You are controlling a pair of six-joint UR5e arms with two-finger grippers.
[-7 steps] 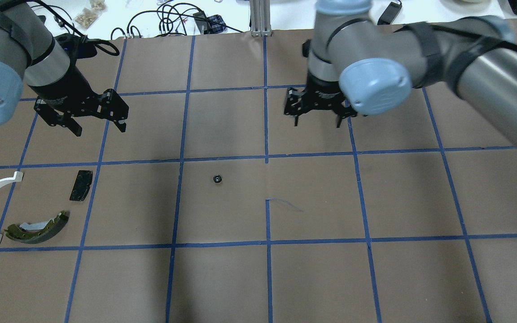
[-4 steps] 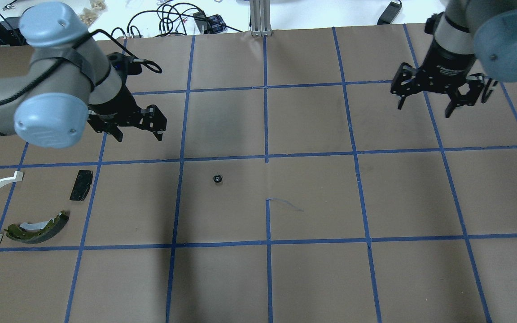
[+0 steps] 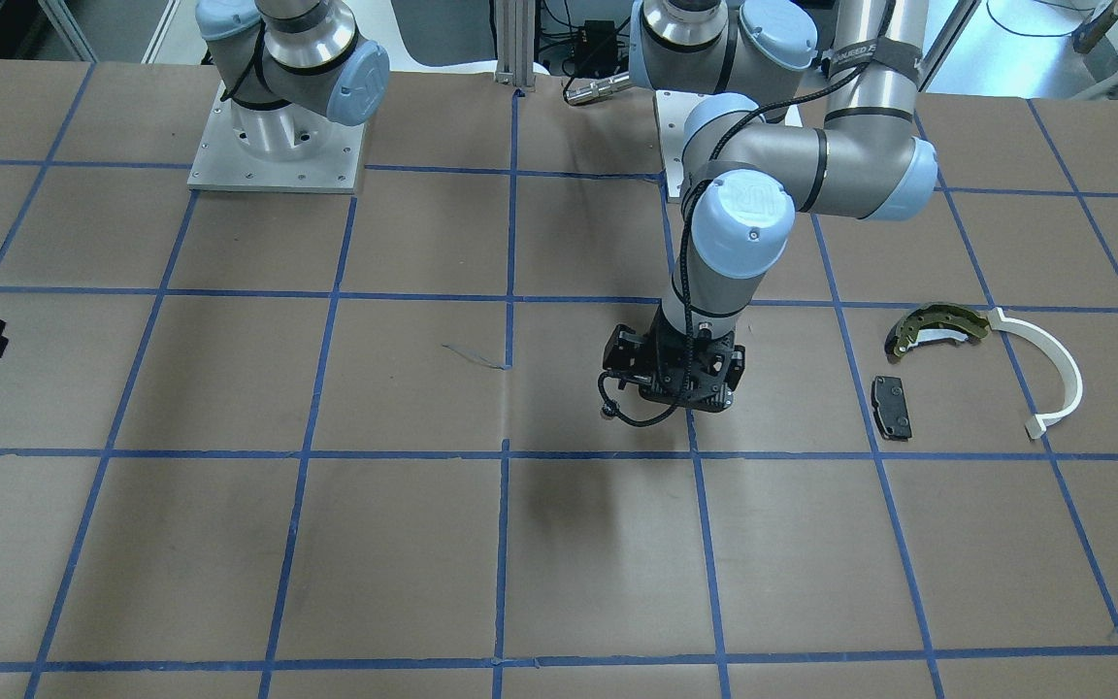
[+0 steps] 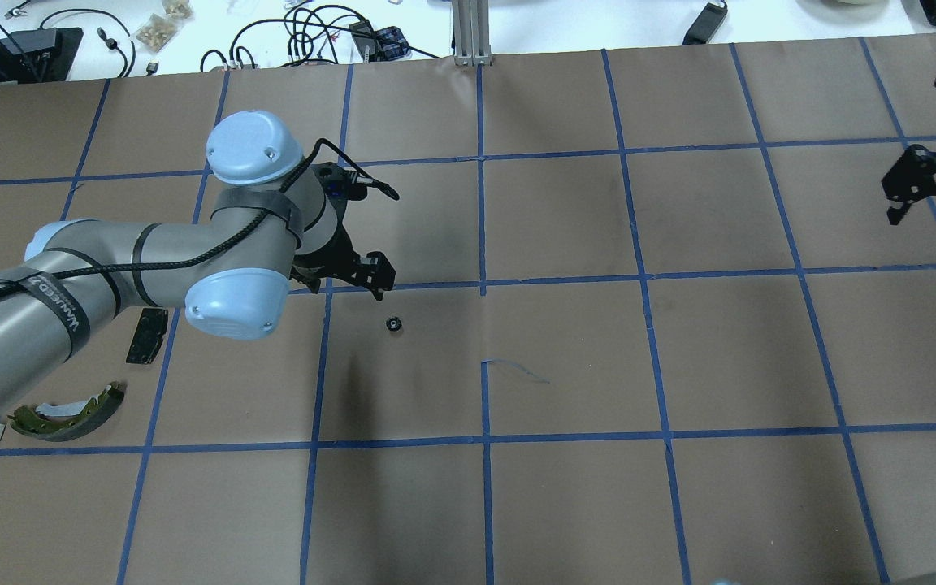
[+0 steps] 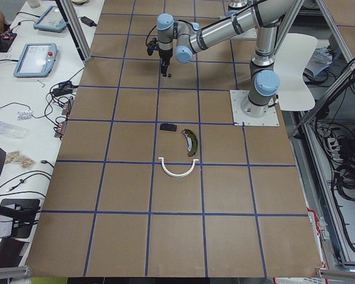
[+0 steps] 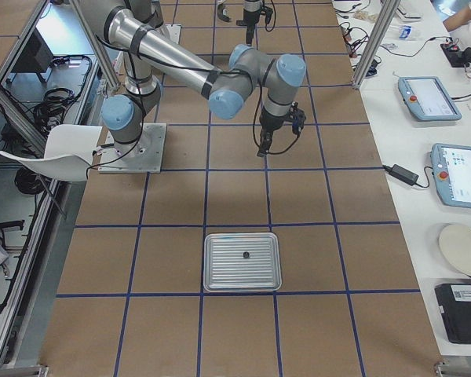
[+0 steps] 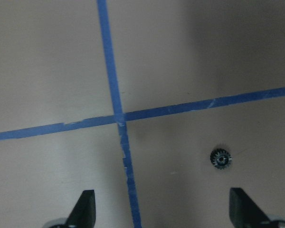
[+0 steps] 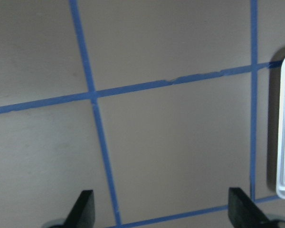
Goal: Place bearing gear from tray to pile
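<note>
The left gripper point(image 7: 161, 199) hangs with its jaws spread wide and nothing between them. Its fingertips point down at the bench point(image 4: 565, 504), close to a cross of blue tape point(image 7: 118, 116). The bearing gear point(image 7: 221, 159) lies flat on the brown paper just beside that gripper, off to one side of the jaws rather than between them, near the middle of the bench. Well apart, toward the robot's left end, sits the pile point(image 4: 82, 422): the brake shoe point(image 3: 937, 325), the black pad point(image 3: 892, 406) and the white arc point(image 3: 1054, 369), lying close together. The right gripper point(image 8: 162, 199) is released too, jaws wide and empty, above bare bench out at the right end, with the tray point(image 6: 208, 263) near it. A small dark part point(image 6: 245, 254) rests in the tray, too small to name.
</note>
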